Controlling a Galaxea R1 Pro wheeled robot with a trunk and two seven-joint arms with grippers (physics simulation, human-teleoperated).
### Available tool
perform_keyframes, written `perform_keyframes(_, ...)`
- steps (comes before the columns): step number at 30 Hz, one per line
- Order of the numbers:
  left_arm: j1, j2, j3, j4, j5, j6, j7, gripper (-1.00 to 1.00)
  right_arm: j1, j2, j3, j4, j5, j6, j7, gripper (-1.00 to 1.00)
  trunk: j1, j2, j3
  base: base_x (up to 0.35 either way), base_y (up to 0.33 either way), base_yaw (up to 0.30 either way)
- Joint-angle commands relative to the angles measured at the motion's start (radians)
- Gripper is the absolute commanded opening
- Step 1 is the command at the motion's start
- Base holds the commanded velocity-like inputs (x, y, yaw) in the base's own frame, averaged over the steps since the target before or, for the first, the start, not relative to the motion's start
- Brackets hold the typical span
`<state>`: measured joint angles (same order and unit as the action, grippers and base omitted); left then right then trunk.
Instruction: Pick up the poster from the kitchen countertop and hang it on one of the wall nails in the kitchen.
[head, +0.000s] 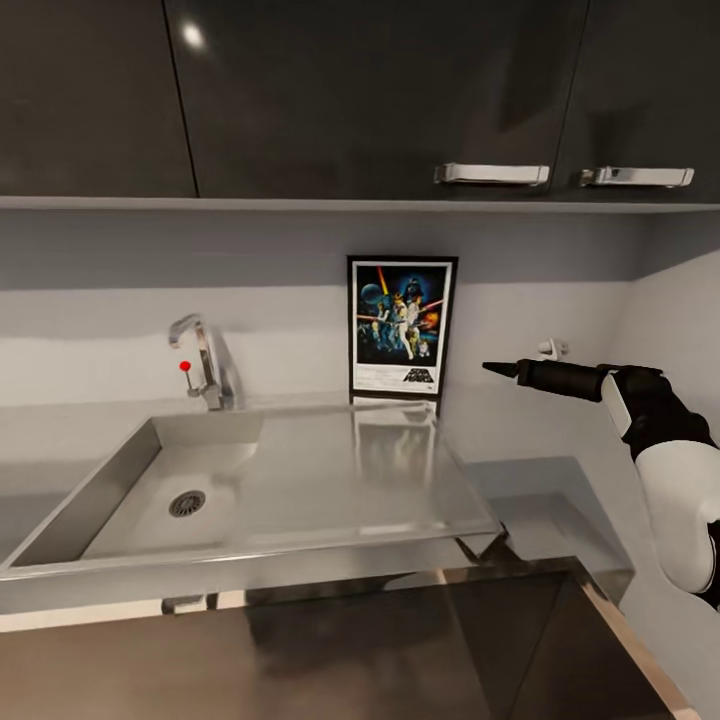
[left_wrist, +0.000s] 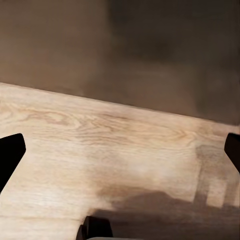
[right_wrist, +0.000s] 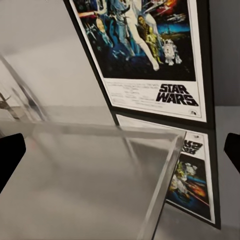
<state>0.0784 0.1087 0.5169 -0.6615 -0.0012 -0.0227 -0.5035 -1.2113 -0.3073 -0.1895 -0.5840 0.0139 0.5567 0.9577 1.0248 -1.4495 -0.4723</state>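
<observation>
Poster (head: 402, 326) upright at the countertop's (head: 520, 420) back edge.
My right gripper (head: 492, 369) nears it, fingers spread wide.

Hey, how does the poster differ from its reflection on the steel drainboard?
The poster stands upright against the back wall; its reflection lies flat across the drainboard. The poster's colours are sharp and dark blue in the head view; the reflection is pale and washed out. In the right wrist view the poster reads Star Wars upright, while the reflection is flipped. Both share the same framed rectangular artwork.
</observation>
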Motion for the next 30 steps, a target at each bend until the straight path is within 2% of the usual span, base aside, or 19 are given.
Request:
perform_keyframes(1, 0.0, 0.0, 0.002, -0.001, 0.0, -0.002, -0.005, 1.0, -0.001, 0.0, -0.004, 0.0, 0.001, 0.008, 0.004, 1.0, 0.0, 0.0, -0.001, 0.167, 0.007, 0.0)
perform_keyframes(6, 0.0, 0.0, 0.013, 0.0, 0.0, -0.002, -0.005, 1.0, -0.001, 0.0, -0.005, 0.0, 0.001, 0.008, 0.004, 1.0, 0.0, 0.0, -0.001, 0.213, 0.003, 0.0)
perform_keyframes(12, 0.0, 0.0, 0.029, -0.001, 0.0, -0.002, -0.006, 1.0, -0.001, 0.0, -0.005, 0.0, 0.001, 0.008, 0.004, 1.0, 0.0, 0.0, -0.001, 0.059, 0.001, 0.0)
perform_keyframes(30, 0.0, -0.001, 0.041, 0.002, 0.0, -0.002, -0.007, 1.0, -0.001, 0.0, -0.006, 0.001, 0.002, 0.009, 0.002, 1.0, 0.0, 0.0, -0.001, 0.061, 0.0, 0.0)
